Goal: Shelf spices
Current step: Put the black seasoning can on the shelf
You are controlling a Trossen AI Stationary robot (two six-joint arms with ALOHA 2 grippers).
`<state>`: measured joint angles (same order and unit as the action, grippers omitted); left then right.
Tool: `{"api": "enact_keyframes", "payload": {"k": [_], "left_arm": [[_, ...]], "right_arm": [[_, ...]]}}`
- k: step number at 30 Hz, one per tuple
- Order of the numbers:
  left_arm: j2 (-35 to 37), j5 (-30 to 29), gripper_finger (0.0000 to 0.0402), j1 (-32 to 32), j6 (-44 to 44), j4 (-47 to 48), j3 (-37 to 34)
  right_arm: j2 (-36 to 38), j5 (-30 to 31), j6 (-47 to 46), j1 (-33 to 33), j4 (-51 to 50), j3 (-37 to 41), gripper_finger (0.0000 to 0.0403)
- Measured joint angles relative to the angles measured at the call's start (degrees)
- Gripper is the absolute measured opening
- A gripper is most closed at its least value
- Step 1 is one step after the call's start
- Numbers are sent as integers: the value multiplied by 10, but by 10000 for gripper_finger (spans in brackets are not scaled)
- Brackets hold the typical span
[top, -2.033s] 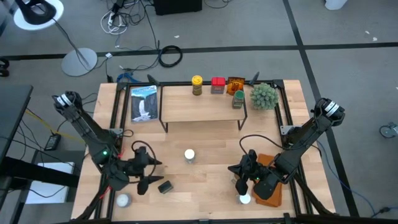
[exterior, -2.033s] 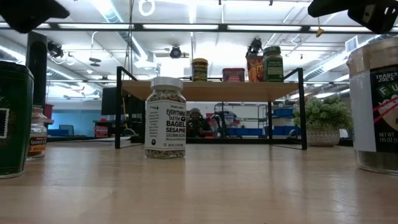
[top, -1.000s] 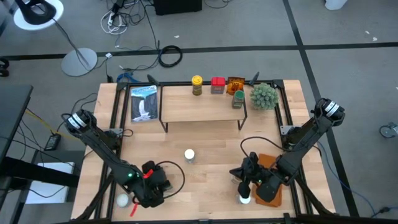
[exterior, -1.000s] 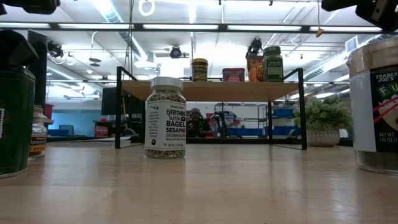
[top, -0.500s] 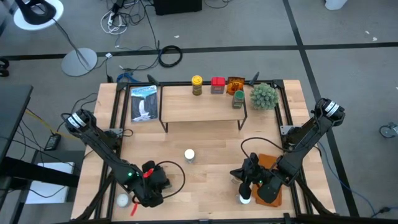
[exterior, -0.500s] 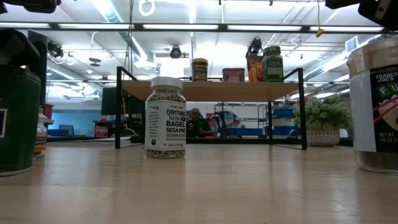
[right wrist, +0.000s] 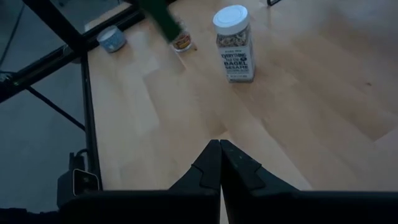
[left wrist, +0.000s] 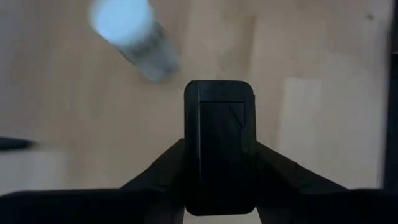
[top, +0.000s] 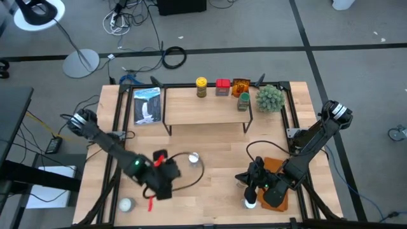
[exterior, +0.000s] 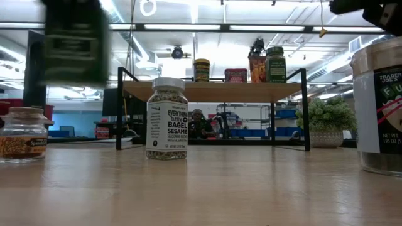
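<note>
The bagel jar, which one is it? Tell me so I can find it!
Find the wooden table, then the shelf at its far side. In front of the shelf, out on the open boards, one jar stands alone. It has a white lid and the word BAGEL on its label; the other white-lidded jar sits near the front edge by the right gripper.

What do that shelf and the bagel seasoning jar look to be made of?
The shelf: pale matte wood board, faint grain showing, on thin black legs, likely metal. The bagel seasoning jar: clear glass or plastic, since the seasoning shows through, with a white lid, probably plastic.
</note>
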<state>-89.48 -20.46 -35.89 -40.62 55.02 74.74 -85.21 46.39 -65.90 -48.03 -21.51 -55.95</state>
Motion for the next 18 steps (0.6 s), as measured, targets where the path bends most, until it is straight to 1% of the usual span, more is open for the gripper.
{"api": "enact_keyframes", "payload": {"k": [6, 9, 11, 15, 18], "left_arm": [[0, 8, 145, 108, 180, 74, 140], [0, 9, 145, 170, 274, 83, 212], [1, 21, 145, 214, 330, 83, 250], [0, 58, 145, 303, 420, 62, 294], [-1, 115, 145, 363, 458, 40, 297]], "right_arm": [[0, -1, -2, -4, 57, 44, 3], [0, -1, -2, -6, 75, 56, 1], [0, -2, 0, -6, 79, 58, 1], [0, -1, 0, -6, 82, 58, 2], [0, -1, 1, -6, 86, 58, 1]]}}
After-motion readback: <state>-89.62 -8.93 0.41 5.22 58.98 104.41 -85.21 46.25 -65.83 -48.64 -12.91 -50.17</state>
